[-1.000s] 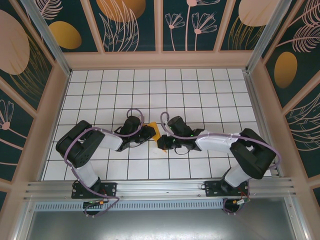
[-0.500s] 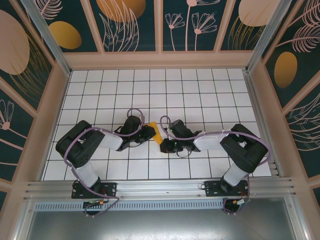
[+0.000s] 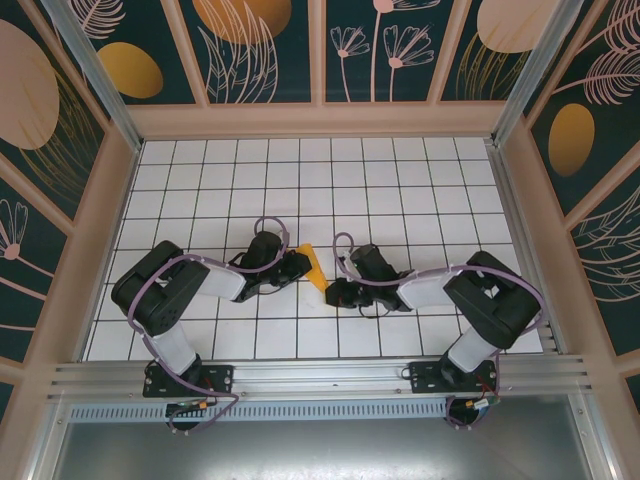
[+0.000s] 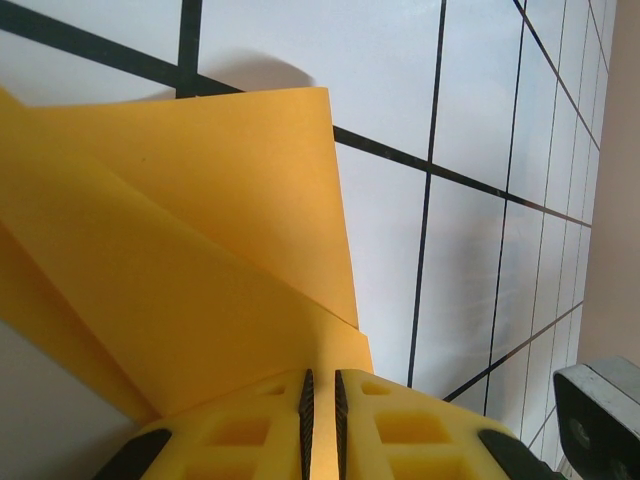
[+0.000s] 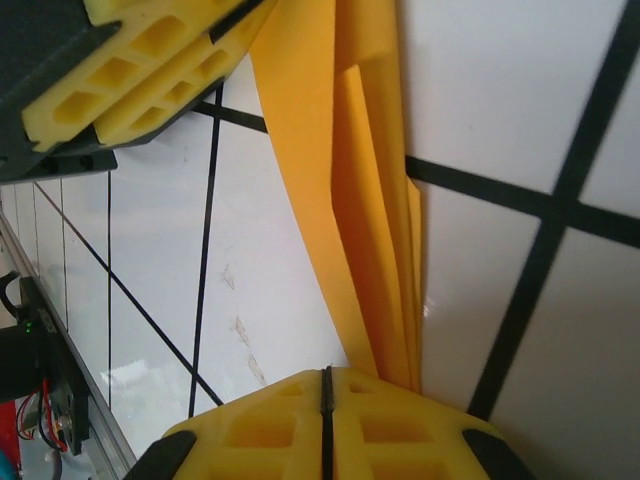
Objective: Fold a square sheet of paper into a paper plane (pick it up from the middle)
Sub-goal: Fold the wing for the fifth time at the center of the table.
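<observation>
The paper sits at the middle of the table, between the two arms and just right of the left one. It is already folded into a narrow, layered, angular piece with at least one diagonal flap, and it rests on the tiles, with some layers standing up a little. The left gripper is pressing down on one end of the paper: the sheet passes under its slightly parted yellow fingertips. The right gripper is closed, pads together, at the near right end of the paper. The layered edge runs down to its right pad, but the views do not settle whether that edge is pinched or merely touching. The step in hand is judged to be a middle or late fold, with one arm anchoring the piece while the other works the layers. The next move probably calls for the right gripper to take a definite hold on the free end, or to press along the layers to set the crease, while the left gripper keeps pressing down and the layers stay aligned.
</observation>
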Robot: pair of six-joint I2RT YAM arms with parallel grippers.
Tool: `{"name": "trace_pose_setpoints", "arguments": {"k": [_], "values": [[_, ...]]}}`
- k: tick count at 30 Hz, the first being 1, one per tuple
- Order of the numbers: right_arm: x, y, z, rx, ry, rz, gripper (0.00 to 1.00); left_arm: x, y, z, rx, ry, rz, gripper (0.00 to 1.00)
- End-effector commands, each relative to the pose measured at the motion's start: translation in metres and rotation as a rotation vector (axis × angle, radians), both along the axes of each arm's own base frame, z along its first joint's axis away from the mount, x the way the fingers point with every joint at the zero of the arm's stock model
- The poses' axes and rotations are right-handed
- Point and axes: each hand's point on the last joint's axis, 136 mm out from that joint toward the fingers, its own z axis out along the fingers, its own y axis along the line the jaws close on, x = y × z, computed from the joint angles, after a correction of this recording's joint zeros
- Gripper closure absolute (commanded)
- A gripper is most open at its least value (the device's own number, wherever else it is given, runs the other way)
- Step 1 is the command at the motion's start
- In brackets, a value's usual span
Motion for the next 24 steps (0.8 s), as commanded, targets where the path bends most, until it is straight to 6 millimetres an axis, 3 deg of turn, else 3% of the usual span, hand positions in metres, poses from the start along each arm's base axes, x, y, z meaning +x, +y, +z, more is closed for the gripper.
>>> {"name": "trace_pose_setpoints", "arguments": {"k": [1, 8, 12, 18, 24], "values": [[-0.011, -0.014, -0.004, -0.004, 0.051, -0.028, 0.89, -0.009, 0.022, -0.039, 0.147, 0.07, 0.036, 0.81], [-0.02, -0.036, -0.007, -0.012, 0.077, -0.083, 0.88, -0.009, 0.023, -0.039, 0.146, 0.069, 0.038, 0.81], [-0.011, -0.039, 0.013, 0.002, 0.026, -0.112, 0.89, -0.009, 0.022, -0.037, 0.143, 0.064, 0.033, 0.81], [0.015, -0.014, 0.057, 0.075, -0.075, -0.079, 0.86, -0.008, 0.02, -0.035, 0.136, 0.06, 0.026, 0.81], [0.04, 0.017, 0.058, 0.093, -0.071, -0.049, 0.84, -0.008, 0.018, -0.033, 0.124, 0.059, 0.022, 0.81]]}}
